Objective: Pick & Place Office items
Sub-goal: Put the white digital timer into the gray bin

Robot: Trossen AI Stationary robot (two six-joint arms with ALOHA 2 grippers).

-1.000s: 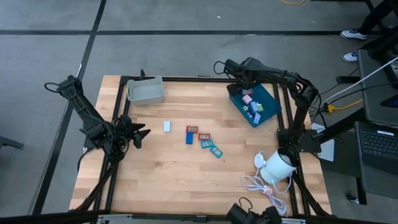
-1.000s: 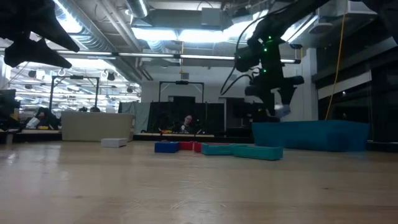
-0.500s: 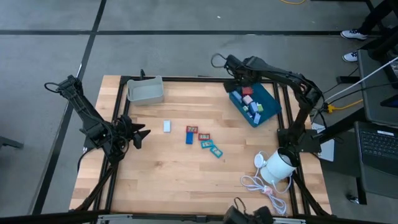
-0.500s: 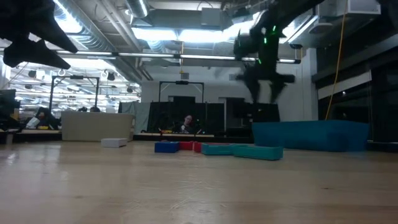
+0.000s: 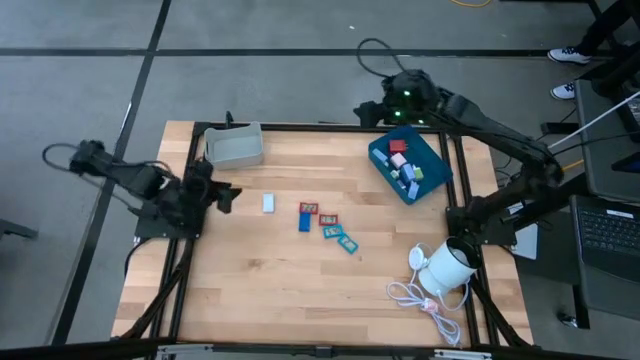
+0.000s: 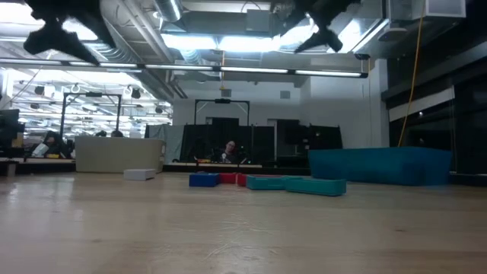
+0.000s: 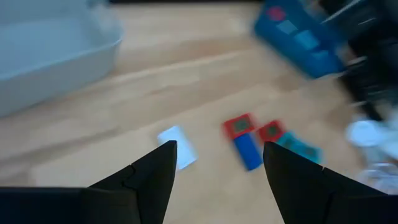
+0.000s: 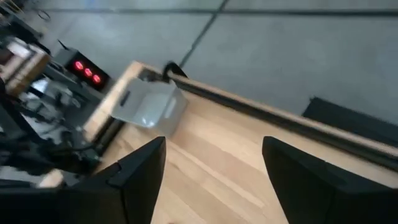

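Observation:
Several office items lie flat on the wooden table's middle: a light blue piece (image 5: 268, 203), two red ones (image 5: 309, 209), a dark blue one (image 5: 304, 223) and two teal ones (image 5: 341, 238). More pieces lie in the blue tray (image 5: 408, 167). My left gripper (image 5: 232, 197) is open, hovering left of the light blue piece (image 7: 177, 149). My right gripper (image 5: 362, 112) is open and raised over the table's far edge, beside the blue tray. It faces the grey tray (image 8: 146, 106). In the low view both grippers hang high, left gripper (image 6: 61, 34) and right gripper (image 6: 316, 23).
A grey tray (image 5: 234, 146) sits at the far left corner. A white round object (image 5: 448, 267) with a coiled white cable (image 5: 420, 298) sits at the near right. A dark frame (image 5: 300, 127) rims the table. Bare wood lies along the near side.
My right gripper rose from over the blue tray and swung toward the far edge. A pale piece seen at its fingertips a second ago is gone from them. My left arm folded back and its gripper shifted slightly toward the far edge. The pieces on the table stayed put.

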